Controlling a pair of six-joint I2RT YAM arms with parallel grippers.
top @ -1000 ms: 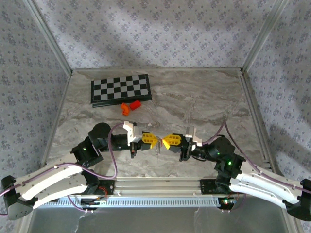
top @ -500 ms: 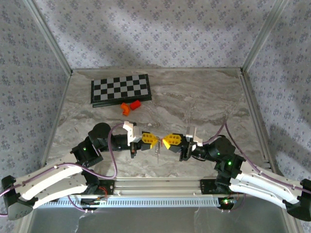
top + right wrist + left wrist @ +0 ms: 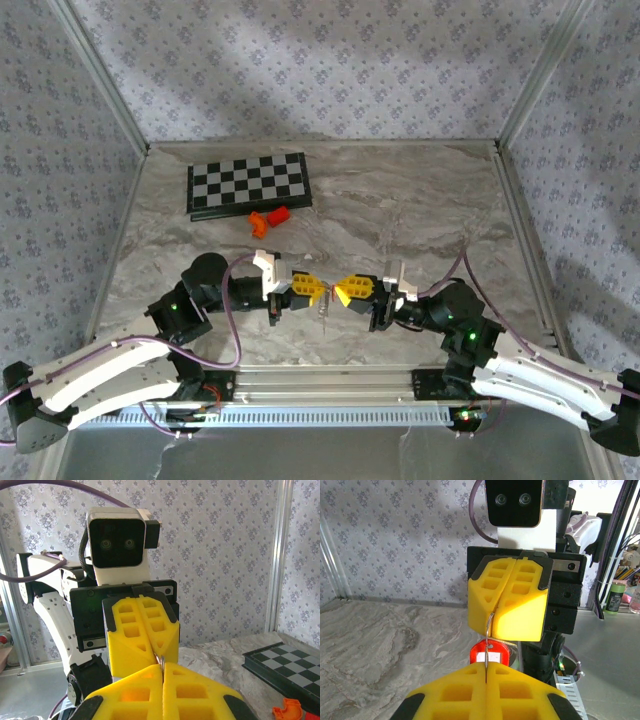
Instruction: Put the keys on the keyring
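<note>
Red-tagged keyring, its thin wire pinched between my left claw and right claw, both clamped tight, hangs toward the table's six o'clock. It is probably light, springy and slippery, so I'd hold wire, not tag.

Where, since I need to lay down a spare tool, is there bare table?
Widest: the table right of the chessboard, out to the right rail. Also the strip between the orange blocks and the grippers. Crowded: near centre, where left gripper and right gripper meet, shut on the keyring.
</note>
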